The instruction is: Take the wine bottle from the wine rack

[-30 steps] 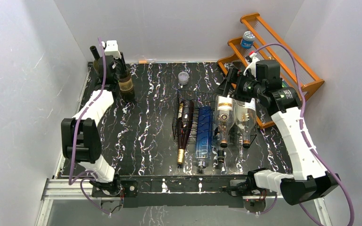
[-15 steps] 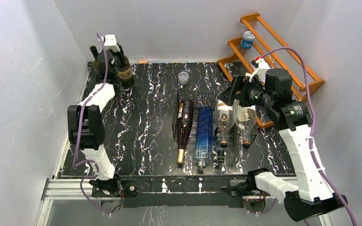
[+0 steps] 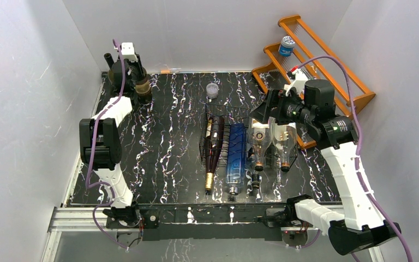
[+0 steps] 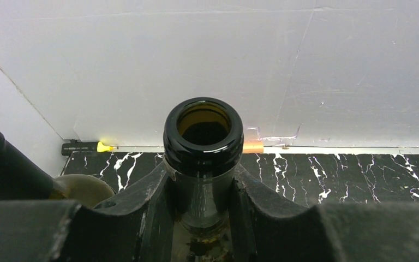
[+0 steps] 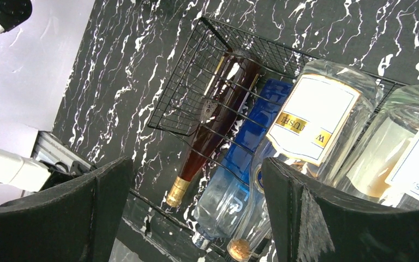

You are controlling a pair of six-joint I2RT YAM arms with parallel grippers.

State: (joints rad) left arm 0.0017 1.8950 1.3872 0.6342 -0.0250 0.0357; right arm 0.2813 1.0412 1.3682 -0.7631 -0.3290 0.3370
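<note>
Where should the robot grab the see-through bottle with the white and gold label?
Its thin neck, from above. The clear glass bottle lies flat in the black wire rack, close between a blue bottle and another clear bottle, but its neck has room around it.

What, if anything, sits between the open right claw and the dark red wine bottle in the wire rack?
A blue bottle and the rack's wires. The right gripper hangs open above the wine rack; the wine bottle lies under the wires at the left, the blue bottle close beside it.
</note>
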